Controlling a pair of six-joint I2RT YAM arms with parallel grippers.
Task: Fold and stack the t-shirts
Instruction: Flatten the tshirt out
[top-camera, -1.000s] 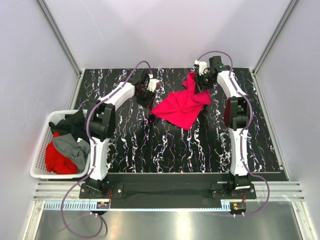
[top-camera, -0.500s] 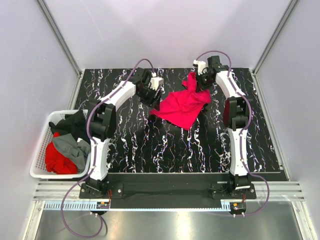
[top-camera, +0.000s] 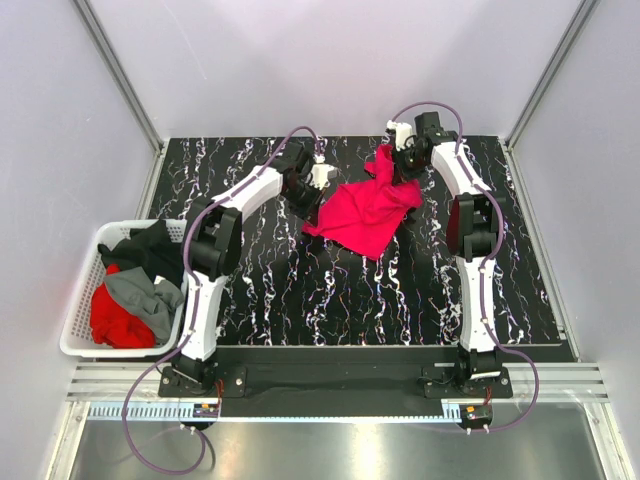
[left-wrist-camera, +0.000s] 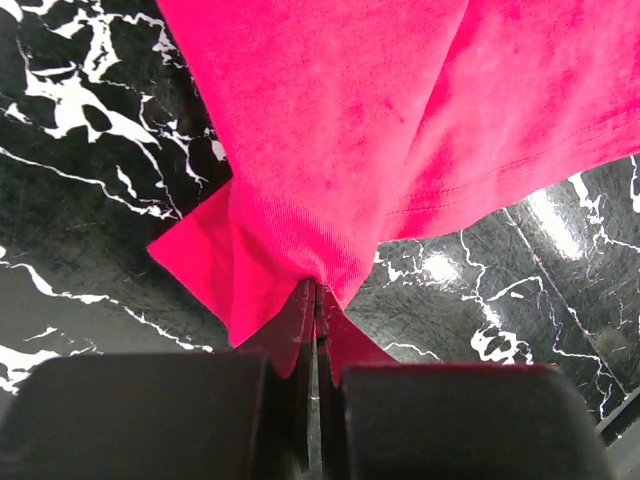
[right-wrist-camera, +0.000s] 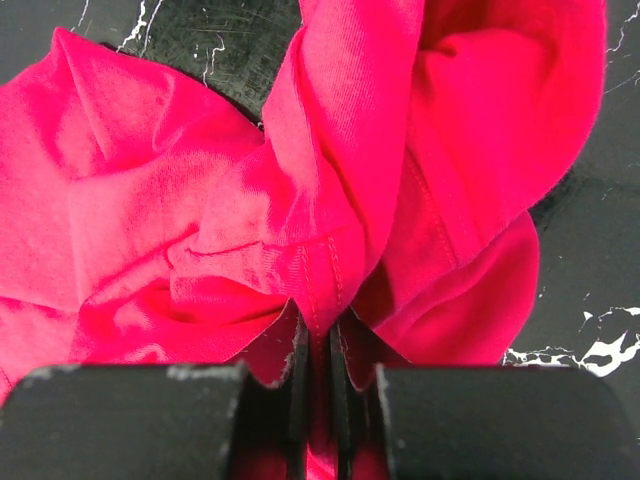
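The left gripper (left-wrist-camera: 316, 290) is shut tight on one edge of the pink shirt (top-camera: 365, 212). A small bit of cloth is pinched between its fingers. The right gripper (right-wrist-camera: 318, 335) is shut tight too, on a thick bunch of the same shirt. The shirt hangs between them over the far part of the table (top-camera: 330, 300). The right side is held up near the far edge, and the cloth slopes down from there. Its low corner looks like it touches the table, but I cannot be sure.

I think the step is spreading the shirt out so it can be folded. It is not flat yet. It is crumpled, most of all by the right gripper. Next, the grippers likely need to pull apart gently until the cloth is smooth, then lay it down. Both must hold on, or a corner may slip.

The red shirt (top-camera: 115, 318), grey shirt (top-camera: 145, 295) and black shirt (top-camera: 145, 248) lie in a heap in the basket (top-camera: 78, 320) on the left, well apart. None is folded yet.
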